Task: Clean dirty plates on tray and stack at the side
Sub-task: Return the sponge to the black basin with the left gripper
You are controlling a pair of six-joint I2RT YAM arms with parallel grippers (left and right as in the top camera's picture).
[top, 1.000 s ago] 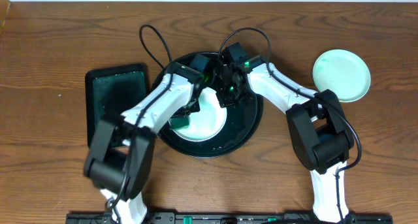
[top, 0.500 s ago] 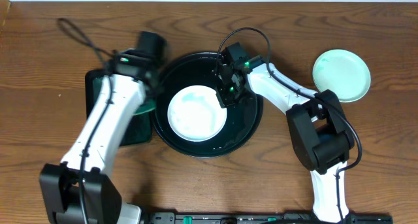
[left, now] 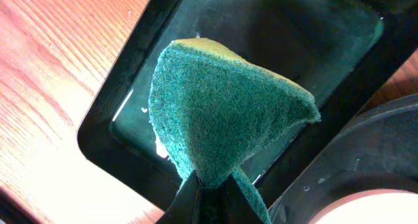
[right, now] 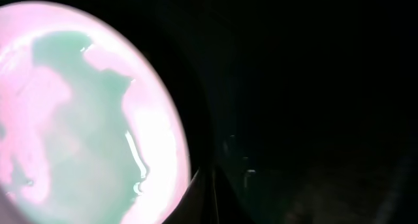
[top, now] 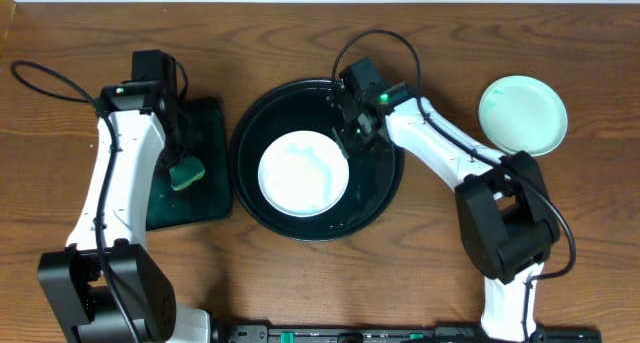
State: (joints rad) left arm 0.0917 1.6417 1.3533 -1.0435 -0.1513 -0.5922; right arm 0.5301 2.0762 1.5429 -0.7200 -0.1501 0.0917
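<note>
Overhead camera faces straight down over the brown wooden table (top: 300, 43). Both wrist cameras look down from very close; all three share the large round black glossy tray (top: 375, 195).

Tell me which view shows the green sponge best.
Left wrist: the sponge is large in the middle of the frame, pinched in the left tool above the rectangular tray. Overhead shows the sponge small; right wrist shows none of it.

The right pincer (top: 350, 143) sits at the white plate's (top: 298, 178) upper-right rim, blocking that side. Its left and near sides are open; the left pincer (top: 184, 161) with sponge (top: 187, 173) hangs over the small tray (top: 210, 193).
</note>
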